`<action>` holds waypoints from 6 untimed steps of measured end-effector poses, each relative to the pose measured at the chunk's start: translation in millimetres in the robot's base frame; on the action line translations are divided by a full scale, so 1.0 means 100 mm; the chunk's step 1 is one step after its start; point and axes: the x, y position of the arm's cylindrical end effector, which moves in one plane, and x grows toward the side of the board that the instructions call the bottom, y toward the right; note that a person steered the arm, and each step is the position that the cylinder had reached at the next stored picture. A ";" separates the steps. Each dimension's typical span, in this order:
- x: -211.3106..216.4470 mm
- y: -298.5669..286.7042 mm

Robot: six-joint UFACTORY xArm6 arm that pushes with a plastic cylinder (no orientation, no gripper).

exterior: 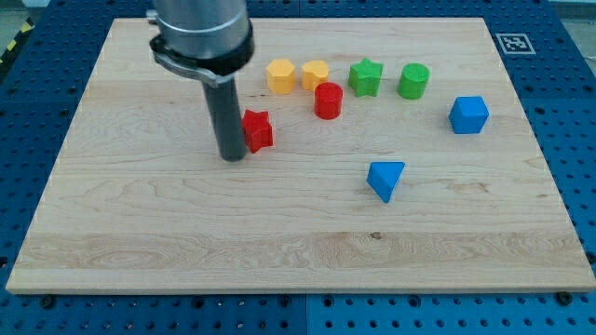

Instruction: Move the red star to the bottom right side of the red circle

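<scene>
The red star [258,130] lies on the wooden board, left of centre in the upper half. The red circle [328,100], a short cylinder, stands to the upper right of the star, a block's width away. My tip [232,156] rests on the board just left of the red star, touching or almost touching its left side. The dark rod rises from the tip to the arm's grey body at the view's top.
A yellow hexagon [280,75] and a second yellow block [315,73] sit above the red circle. A green star [366,77] and a green cylinder [413,81] lie to their right. A blue cube [468,114] lies further right, and a blue triangle [386,179] lies below the green blocks.
</scene>
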 end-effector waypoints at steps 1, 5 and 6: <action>0.00 0.18; -0.32 -0.29; -0.33 0.04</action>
